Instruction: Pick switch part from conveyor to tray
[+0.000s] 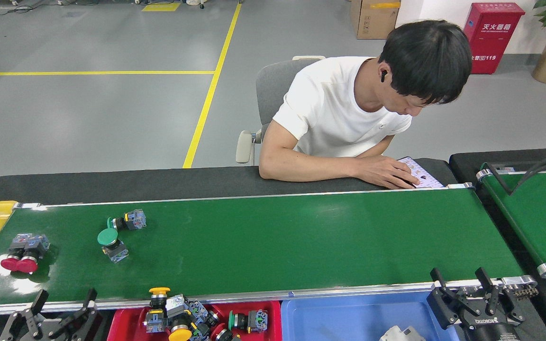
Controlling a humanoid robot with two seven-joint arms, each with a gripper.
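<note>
Your nearest target, the pair of red mushroom-head switch parts [24, 258], lies at the left end of the glossy dark-green conveyor belt [273, 241], heads toward you, long axis running away and slightly right; two green-capped switch parts [112, 242] lie just right of it; your left gripper [59, 310] sits just below the near rail, fingers spread and empty, far nearer than the right gripper [465, 290], likewise spread and empty; the red plastic tray [273, 313] already holds switches.

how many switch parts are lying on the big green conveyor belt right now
4: two red mushroom-head switch parts side by side near the glossy dark-green conveyor left end, and two green-capped switch parts just right of them.
</note>
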